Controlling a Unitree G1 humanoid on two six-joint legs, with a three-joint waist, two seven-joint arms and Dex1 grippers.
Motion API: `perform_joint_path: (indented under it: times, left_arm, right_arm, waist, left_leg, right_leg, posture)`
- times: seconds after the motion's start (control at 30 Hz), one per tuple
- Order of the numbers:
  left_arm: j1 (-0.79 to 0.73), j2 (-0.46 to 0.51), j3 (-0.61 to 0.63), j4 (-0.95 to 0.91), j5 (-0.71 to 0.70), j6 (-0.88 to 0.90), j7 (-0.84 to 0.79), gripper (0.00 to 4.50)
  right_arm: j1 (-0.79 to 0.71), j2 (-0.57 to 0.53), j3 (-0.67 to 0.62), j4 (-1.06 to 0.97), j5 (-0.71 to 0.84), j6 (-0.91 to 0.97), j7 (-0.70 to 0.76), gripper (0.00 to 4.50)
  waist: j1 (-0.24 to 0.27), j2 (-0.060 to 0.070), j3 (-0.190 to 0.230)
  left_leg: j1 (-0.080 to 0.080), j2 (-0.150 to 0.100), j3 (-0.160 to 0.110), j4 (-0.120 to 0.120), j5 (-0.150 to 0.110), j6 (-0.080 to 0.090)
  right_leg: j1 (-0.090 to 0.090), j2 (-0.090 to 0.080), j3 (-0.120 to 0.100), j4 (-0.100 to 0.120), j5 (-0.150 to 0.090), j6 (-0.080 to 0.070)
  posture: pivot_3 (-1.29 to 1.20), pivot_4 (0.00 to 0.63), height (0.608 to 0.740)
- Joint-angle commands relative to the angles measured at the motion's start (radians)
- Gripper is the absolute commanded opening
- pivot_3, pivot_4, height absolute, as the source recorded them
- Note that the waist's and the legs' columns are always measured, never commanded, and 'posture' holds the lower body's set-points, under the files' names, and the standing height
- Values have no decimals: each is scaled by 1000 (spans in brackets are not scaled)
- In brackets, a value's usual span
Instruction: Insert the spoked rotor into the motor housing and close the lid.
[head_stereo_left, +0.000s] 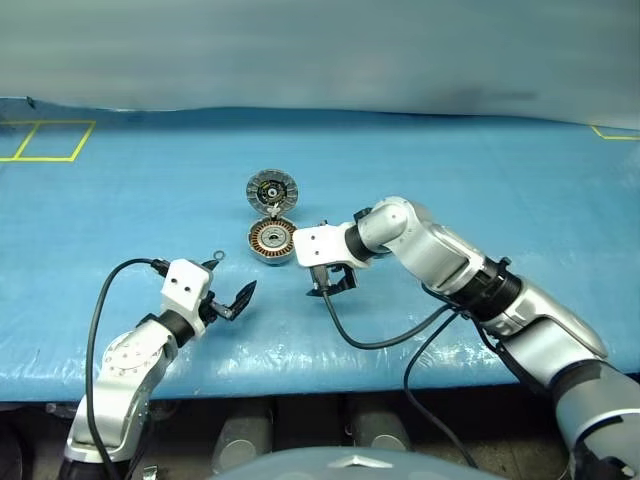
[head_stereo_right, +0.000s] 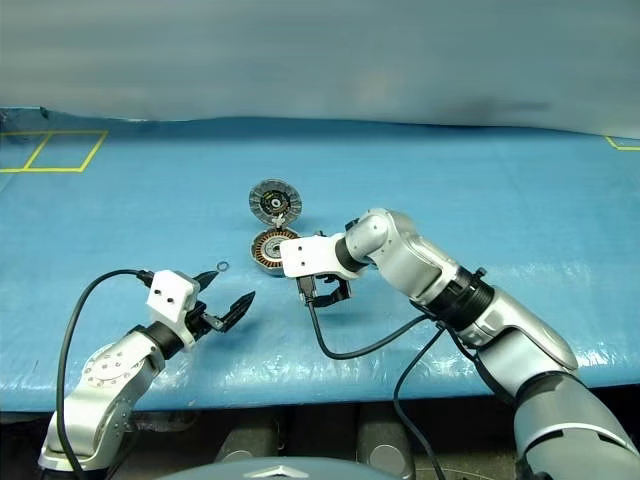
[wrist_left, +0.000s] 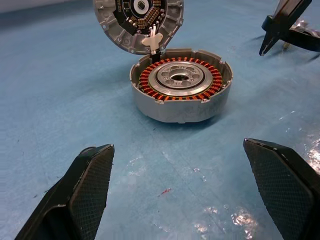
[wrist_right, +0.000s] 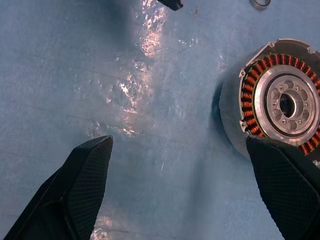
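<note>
blue table (head_stereo_left: 120, 200), one motor housing (head_stereo_left: 270, 242), one lid (head_stereo_left: 272, 188)

The round grey cast-metal motor housing (wrist_left: 181, 102) looks matt outside, its ring of copper-orange wire windings glossy around a smooth silver centre. The grey metal hinged lid (wrist_left: 138, 22) looks matt. The blue plastic-sheeted counter (wrist_right: 150, 125) is wrinkled and shiny. The black pincer fingers (wrist_left: 90, 185) bear a fine textured grid.
</note>
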Motion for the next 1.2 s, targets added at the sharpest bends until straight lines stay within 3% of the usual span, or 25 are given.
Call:
perform_joint_path:
  times: [0.03,0.4,0.7,1.2]
  left_arm:
    - [40,-7,-9,-48,37,-80,8,4500]
    - [101,-36,-6,-71,-96,-31,-47,4500]
    - [112,-38,-16,-82,-105,-22,-41,4500]
    - [121,-55,-27,-81,-90,-41,-24,4500]
  right_arm:
    - [-88,67,12,126,-59,-111,42,4469]
    - [-213,242,-35,460,-155,-289,7,4469]
    - [-280,329,-78,672,-205,-379,-32,4469]
    - [-261,392,-102,812,-256,-428,-22,4469]
  waist:
    - [0,0,0]
    - [-3,1,1]
    - [-10,2,1]
    - [-23,3,1]
  left_leg:
    - [0,0,0,0,0,0]
    - [1,0,0,0,0,-1]
    - [2,0,0,-1,1,-1]
    - [2,0,0,-1,1,-1]
  right_leg:
    - [0,0,0,0,0,0]
    - [0,1,0,3,0,0]
    - [-1,1,0,3,0,-1]
    - [-1,1,1,4,0,-1]
  posture:
    - [0,150,740]
    - [0,150,740]
    - [0,150,740]
    - [0,150,740]
